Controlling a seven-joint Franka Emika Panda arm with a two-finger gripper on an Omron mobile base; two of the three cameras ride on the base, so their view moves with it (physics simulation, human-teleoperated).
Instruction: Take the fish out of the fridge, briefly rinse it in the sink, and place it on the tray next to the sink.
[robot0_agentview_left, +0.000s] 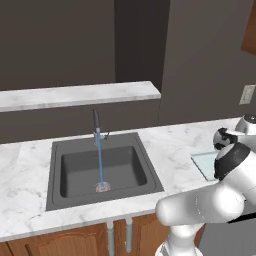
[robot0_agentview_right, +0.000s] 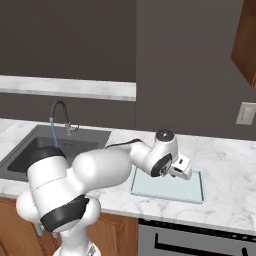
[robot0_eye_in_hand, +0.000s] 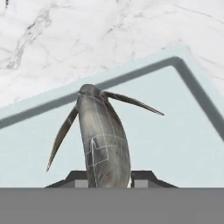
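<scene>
While the fish (robot0_eye_in_hand: 103, 140) is held between the fingertips, its dark-grey body is seen in the hand view running straight out from the gripper (robot0_eye_in_hand: 109, 177), long axis in line with the fingers, the far end pointing away from the hand and two thin fins splayed to either side. The gripper is closed on the near end of the body, with the two dark tips pressed against it on both sides; how deep the hold goes cannot be told, since the near end is cut off by the bottom of the view.

Directly beyond the fish, along the gripper's line of sight, the pale blue-green tray (robot0_eye_in_hand: 183, 144) is spread, its raised rim bending round a corner just past and to the side of the fish's far end. Whether the fish already touches the tray floor or is held just above it cannot be judged. White marble counter (robot0_eye_in_hand: 87, 39) lies past the rim.

From the right base view, the gripper (robot0_agentview_right: 182, 170) is seen low over the far-right part of the tray (robot0_agentview_right: 192, 192). The sink (robot0_agentview_left: 75, 172) is well apart on the far side of the arm, with water running from the faucet (robot0_agentview_left: 96, 125).

Release is judged to be the step in hand: the fish lies over the tray's interior, so only a short lowering and an opening of the jaws is called for.
</scene>
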